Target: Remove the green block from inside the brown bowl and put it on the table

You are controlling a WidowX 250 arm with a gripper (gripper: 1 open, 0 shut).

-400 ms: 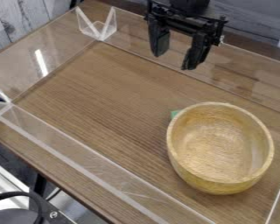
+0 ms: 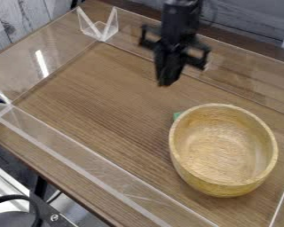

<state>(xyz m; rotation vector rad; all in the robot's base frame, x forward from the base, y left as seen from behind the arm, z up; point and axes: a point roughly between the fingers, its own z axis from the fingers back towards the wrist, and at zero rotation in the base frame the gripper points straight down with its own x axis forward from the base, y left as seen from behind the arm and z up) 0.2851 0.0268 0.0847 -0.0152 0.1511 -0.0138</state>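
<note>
The brown bowl (image 2: pixel 176 146) sits at the right front of the table (image 2: pixel 97 106), and its inside looks empty. A sliver of the green block (image 2: pixel 177 114) shows on the tabletop just outside the bowl's far left rim. My gripper (image 2: pixel 169 80) hangs above the table behind the bowl, up and slightly left of the block and apart from it. Its dark fingers (image 2: pixel 166 71) point down and are pressed together with nothing between them.
Low clear acrylic walls (image 2: pixel 61 142) edge the table on the left and front. A clear acrylic bracket (image 2: pixel 97 25) stands at the back left corner. Bare wood stretches left of the bowl.
The gripper's fingers, spread apart before, have come together. The hand has shifted a little to the left and lower in the picture. Bowl and block have not moved.
</note>
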